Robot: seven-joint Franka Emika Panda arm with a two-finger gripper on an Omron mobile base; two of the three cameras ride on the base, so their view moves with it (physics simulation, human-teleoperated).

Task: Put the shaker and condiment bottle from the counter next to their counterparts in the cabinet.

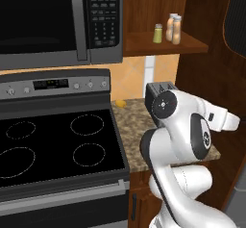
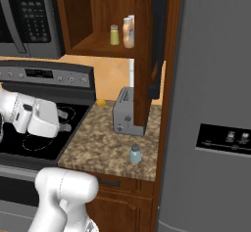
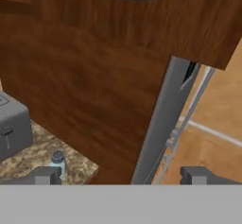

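The pale teal shaker (image 2: 135, 154) stands upright on the granite counter (image 2: 98, 143) near its front edge, in front of the toaster. In the hand view the shaker (image 3: 57, 161) sits low on the left, just beyond the left fingertip. On the cabinet shelf (image 2: 93, 45) a yellow-green shaker (image 2: 114, 35) stands beside two pale-orange bottles (image 2: 129, 32) that are close together. The left base view shows the same bottles (image 1: 175, 29) and yellow-green shaker (image 1: 157, 33). My gripper (image 2: 63, 120) hangs near the counter's front edge. It is open and holds nothing (image 3: 123, 176).
A grey toaster (image 2: 125, 111) stands at the back of the counter under the cabinet's wooden side panel (image 3: 94, 76). A small yellow object (image 2: 100, 102) lies by the wall. The grey fridge (image 2: 211, 104) bounds the counter on the right. The stove (image 1: 53, 145) and microwave (image 1: 48, 20) are to the left.
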